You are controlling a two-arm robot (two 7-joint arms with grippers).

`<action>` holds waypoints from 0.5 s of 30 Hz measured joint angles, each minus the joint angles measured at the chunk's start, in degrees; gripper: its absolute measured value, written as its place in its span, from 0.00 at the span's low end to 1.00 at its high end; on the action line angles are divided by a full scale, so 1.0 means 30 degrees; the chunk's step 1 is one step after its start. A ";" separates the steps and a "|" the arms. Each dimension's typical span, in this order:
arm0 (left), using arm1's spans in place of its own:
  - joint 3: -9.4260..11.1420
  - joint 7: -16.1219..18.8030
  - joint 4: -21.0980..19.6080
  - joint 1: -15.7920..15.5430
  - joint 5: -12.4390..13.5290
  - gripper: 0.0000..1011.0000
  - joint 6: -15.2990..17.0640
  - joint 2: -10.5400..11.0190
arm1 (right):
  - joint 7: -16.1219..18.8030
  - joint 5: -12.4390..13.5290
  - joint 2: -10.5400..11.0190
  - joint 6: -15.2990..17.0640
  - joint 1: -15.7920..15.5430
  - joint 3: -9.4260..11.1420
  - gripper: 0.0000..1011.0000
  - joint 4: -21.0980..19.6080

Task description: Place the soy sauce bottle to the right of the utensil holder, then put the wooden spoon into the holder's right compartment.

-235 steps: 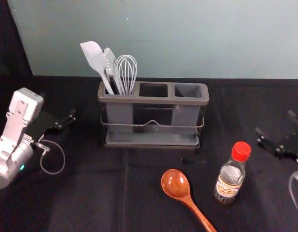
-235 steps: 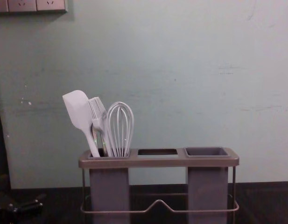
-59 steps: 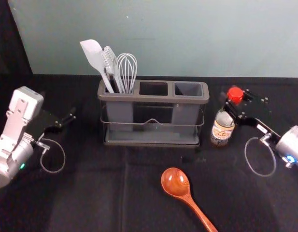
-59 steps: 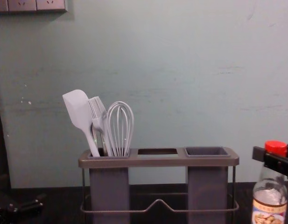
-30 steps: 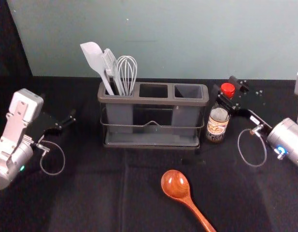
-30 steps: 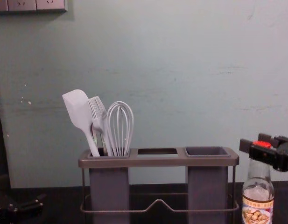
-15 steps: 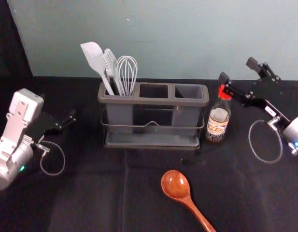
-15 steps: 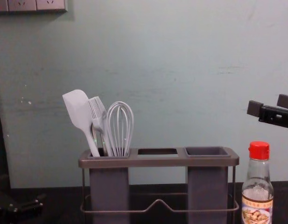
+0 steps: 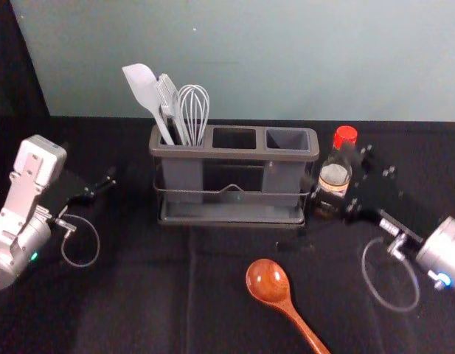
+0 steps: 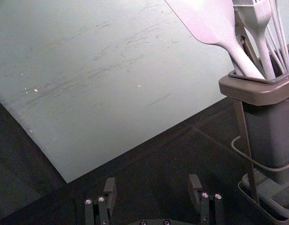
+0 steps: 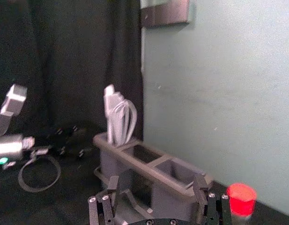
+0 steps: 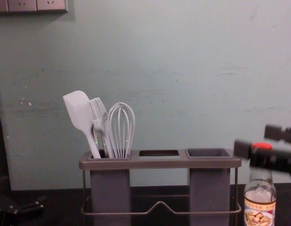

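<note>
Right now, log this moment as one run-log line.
Soy sauce bottle upright right of utensil holder; wooden spoon on table; right end effector open near bottle; left end effector open, parked left

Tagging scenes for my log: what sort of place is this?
Probably a robot test bench staged as a kitchen: black cloth under a utensil holder and a soy sauce bottle.

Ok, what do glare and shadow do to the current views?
Head view: glints on the spoon, shadows hard to make out on the black cloth; left wrist view: spatula looks washed out; chest view: right claw dark against the pale wall.
</note>
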 joint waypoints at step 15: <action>0.0000 0.0000 0.0000 0.0000 -0.0001 0.99 -0.0001 0.0000 | -0.0449 -0.2098 0.0044 0.1140 -0.1020 -0.1783 0.99 -0.0014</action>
